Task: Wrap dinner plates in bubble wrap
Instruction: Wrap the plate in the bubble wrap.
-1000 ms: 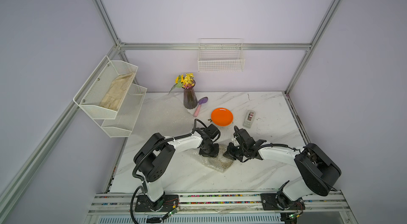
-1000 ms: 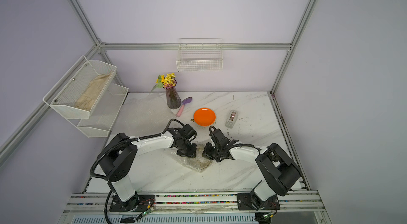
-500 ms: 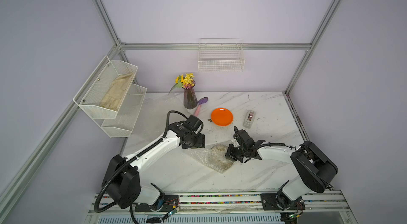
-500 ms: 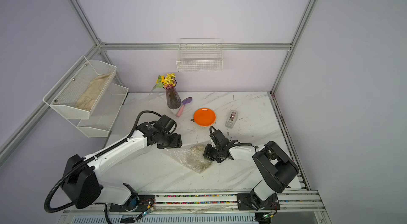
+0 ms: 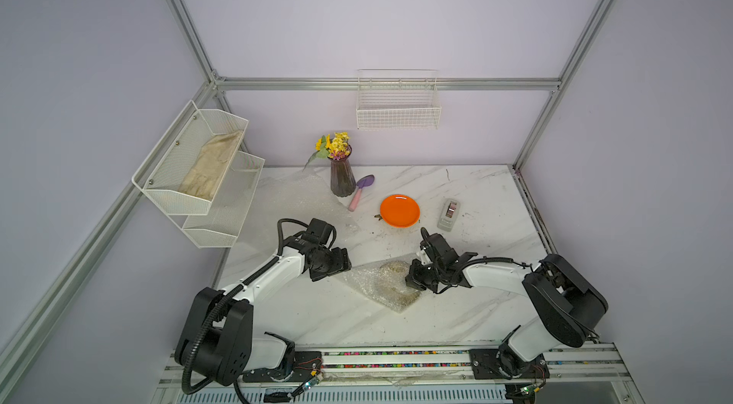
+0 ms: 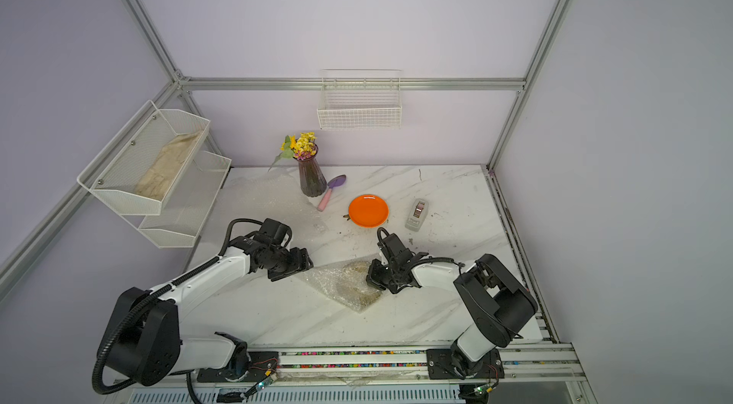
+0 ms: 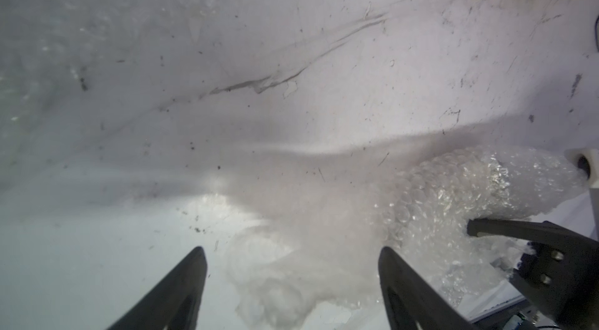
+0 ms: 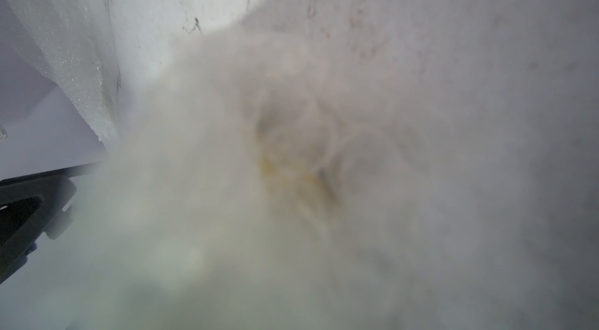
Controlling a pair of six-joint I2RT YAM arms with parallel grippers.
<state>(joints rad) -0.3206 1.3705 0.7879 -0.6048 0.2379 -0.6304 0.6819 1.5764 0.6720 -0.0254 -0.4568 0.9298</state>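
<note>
The left pincer (image 7: 291, 249) stands wide and empty just short of the bubble wrap (image 5: 369, 279); the right pincer (image 7: 476, 228) is closed tight beyond it, over the yellow plate (image 5: 390, 283) bundled inside; best nip the loose near edge low, then fold it across toward the right pincer

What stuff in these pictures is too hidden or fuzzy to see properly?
- Wrapped plate: in both top views the bubble wrap hazes its pattern; the right wrist view is all blur.
- Right gripper: in both top views its own body hides the fingertips.
- Tape dispenser: too small for detail in the top views.
- Pale thing in the wall shelf: veiled by mesh, cannot tell what it is.
</note>
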